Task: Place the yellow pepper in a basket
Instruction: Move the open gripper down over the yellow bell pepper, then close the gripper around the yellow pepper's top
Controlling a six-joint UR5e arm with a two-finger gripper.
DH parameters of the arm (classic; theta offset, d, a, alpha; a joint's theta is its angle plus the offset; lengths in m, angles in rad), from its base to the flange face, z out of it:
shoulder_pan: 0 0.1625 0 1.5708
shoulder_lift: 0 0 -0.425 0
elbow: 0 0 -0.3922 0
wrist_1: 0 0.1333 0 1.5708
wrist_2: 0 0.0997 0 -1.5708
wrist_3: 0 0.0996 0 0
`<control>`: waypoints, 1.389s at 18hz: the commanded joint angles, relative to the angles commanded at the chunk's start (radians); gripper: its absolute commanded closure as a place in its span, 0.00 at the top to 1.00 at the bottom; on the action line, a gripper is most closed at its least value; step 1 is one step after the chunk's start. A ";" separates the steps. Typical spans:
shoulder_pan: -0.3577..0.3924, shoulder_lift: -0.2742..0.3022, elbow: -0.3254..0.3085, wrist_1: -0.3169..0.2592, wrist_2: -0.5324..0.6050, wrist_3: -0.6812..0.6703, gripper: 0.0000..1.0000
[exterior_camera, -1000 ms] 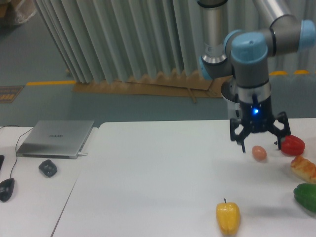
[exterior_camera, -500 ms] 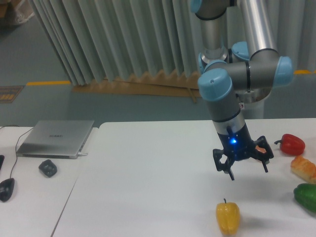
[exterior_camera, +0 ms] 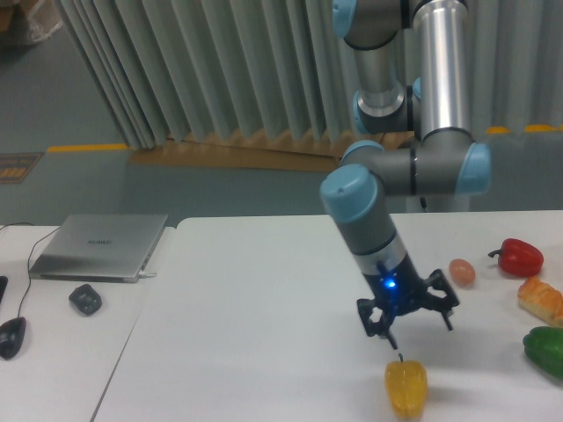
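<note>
Approach to grasp. The yellow pepper (exterior_camera: 405, 388) lies on the table (exterior_camera: 255, 325) near its front edge, stem pointing to 12 o'clock, long axis running 12 to 6. The gripper (exterior_camera: 408, 324), jaws spread and empty, hangs just above the stem, the pepper at its 6 o'clock. Compared with a second earlier, the gripper has travelled from beside the red pepper (exterior_camera: 520, 257) toward 7 o'clock and lower.
</note>
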 joint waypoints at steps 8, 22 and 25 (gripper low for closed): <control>0.002 -0.064 0.043 0.000 0.021 0.074 1.00; 0.002 -0.101 0.040 0.002 0.037 0.066 1.00; 0.006 -0.094 0.048 0.002 0.035 0.064 1.00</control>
